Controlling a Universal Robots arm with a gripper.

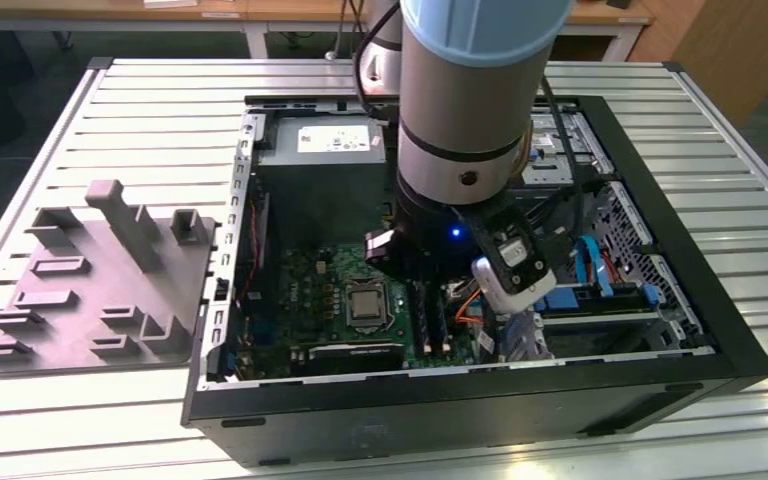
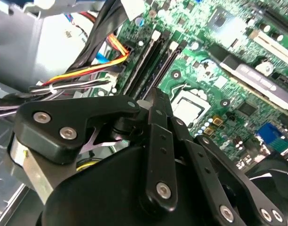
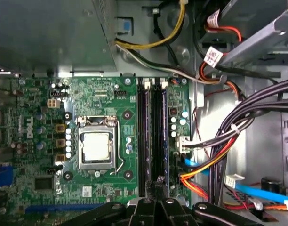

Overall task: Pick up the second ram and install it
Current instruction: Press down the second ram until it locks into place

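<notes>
My gripper (image 3: 159,182) hangs low inside the open computer case (image 1: 491,405), fingers pressed together. Its tip sits over the middle of the two long memory slots (image 3: 151,136) on the green motherboard (image 3: 40,188). In the second wrist view the shut gripper (image 2: 155,95) points at those same slots (image 2: 151,59). A dark strip with a bluish edge, which looks like the second ram (image 3: 162,127), stands in the slot on the cable side; I cannot tell how deep it sits. Nothing shows between the fingers.
The processor socket (image 3: 97,147) lies beside the slots. Bundles of black, orange and blue cables (image 3: 228,141) crowd the slots' other side. A grey power supply (image 1: 324,160) fills the case's far end. A grey tray with upright blocks (image 1: 91,280) rests at the exterior view's left.
</notes>
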